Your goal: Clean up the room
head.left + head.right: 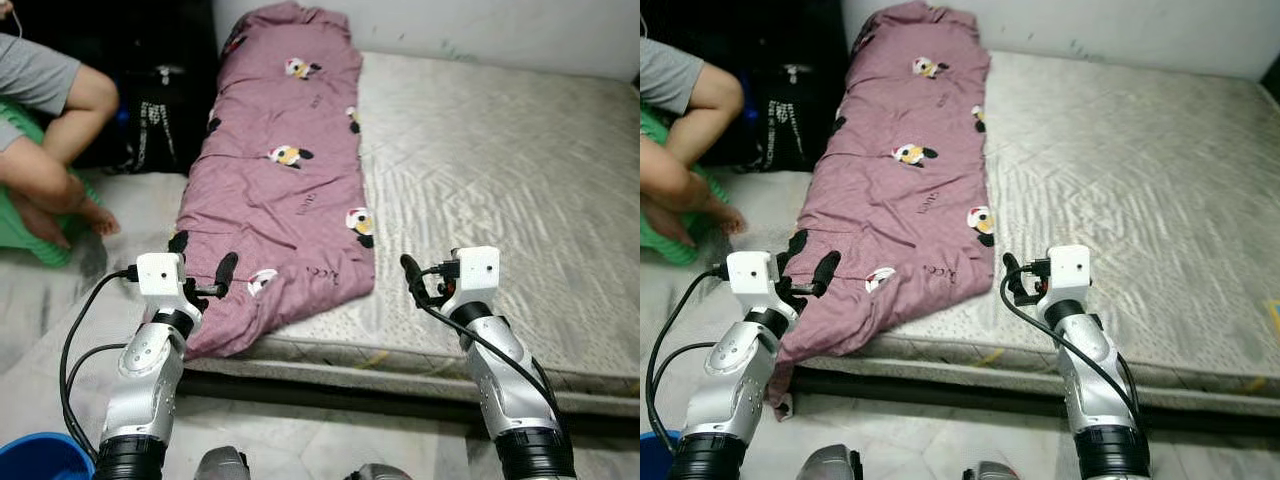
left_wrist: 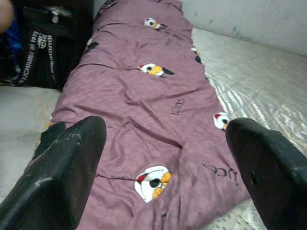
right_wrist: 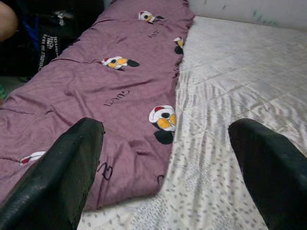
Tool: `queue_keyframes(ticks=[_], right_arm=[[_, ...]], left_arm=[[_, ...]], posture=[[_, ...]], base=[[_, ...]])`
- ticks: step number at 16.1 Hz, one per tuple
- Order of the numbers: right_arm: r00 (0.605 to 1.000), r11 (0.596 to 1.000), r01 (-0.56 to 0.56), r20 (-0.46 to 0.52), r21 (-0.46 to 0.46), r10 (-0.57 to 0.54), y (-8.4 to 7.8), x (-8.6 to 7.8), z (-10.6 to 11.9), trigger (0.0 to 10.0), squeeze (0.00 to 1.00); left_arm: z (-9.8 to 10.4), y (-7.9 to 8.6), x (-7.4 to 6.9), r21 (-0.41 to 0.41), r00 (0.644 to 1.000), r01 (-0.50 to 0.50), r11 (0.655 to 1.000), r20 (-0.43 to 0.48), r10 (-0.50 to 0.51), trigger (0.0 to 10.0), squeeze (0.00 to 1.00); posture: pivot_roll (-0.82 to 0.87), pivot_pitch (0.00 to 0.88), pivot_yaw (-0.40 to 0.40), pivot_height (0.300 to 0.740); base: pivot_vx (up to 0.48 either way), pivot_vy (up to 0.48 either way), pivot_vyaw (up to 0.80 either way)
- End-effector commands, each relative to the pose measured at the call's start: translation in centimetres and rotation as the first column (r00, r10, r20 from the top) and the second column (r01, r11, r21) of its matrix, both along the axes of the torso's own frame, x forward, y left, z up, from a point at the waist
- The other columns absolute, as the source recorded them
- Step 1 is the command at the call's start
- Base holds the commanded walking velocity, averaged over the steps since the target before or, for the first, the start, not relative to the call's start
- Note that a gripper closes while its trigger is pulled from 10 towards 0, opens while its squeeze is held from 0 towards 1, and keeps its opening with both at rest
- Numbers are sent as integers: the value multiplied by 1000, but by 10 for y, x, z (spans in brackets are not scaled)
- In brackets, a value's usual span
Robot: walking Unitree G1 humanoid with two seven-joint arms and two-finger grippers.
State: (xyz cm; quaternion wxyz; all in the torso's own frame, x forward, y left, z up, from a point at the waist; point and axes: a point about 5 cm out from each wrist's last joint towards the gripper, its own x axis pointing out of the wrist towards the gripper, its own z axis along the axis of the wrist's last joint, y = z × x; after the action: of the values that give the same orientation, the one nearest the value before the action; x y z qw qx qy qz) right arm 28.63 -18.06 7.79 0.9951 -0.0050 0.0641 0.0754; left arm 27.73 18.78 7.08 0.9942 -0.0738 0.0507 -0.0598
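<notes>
**Two open grippers at the near end of a long quilt**

Both arms are raised side by side in front of the mattress (image 1: pixel 500 180), and each holds nothing. The left gripper (image 1: pixel 203 262) has its fingers spread wide over the quilt's near left corner, where the cloth spills off the mattress's near edge toward the floor. The right gripper (image 1: pixel 1012 280) is just as wide open in its wrist view; it sits just past the quilt's near right corner, over bare mattress close to the near edge.

The quilt (image 1: pixel 275 200), mauve with small cartoon prints, is folded into a long strip. Its long axis runs straight away from the robot, from the near edge up to the far wall, along the mattress's left side. So the short near end lies across the robot's front, bracketed by the two grippers, left corner to the left arm, right corner to the right. The left is the nearer; it is already above cloth, while the right would need to shift inward, I'd say.

Further off on the left, a person (image 1: pixel 50 130) sits on a green stool beside a black bag (image 1: pixel 150 110), near the quilt's left edge.
</notes>
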Motion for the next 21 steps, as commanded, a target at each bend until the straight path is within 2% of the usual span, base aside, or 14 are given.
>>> queue_keyframes(ticks=[1,18,21], right_arm=[[1000,1000,5,-10,-13,-5,-3,0,-1,10000,0],[999,1000,13,-29,-17,-14,-4,1,-3,10000,0],[999,1000,16,-32,-16,-16,-4,1,-4,10000,0]], left_arm=[[5,-1,1,5,1000,6,1000,20,-6,10000,0],[4,-2,1,8,1000,11,1000,5,-11,10000,0],[2,-2,2,5,1000,-4,1000,-12,4,10000,0]], posture=[[-45,57,-47,709],[-45,60,-50,709],[-44,61,-52,709]], base=[[277,0,0],[294,0,0],[0,0,0]])
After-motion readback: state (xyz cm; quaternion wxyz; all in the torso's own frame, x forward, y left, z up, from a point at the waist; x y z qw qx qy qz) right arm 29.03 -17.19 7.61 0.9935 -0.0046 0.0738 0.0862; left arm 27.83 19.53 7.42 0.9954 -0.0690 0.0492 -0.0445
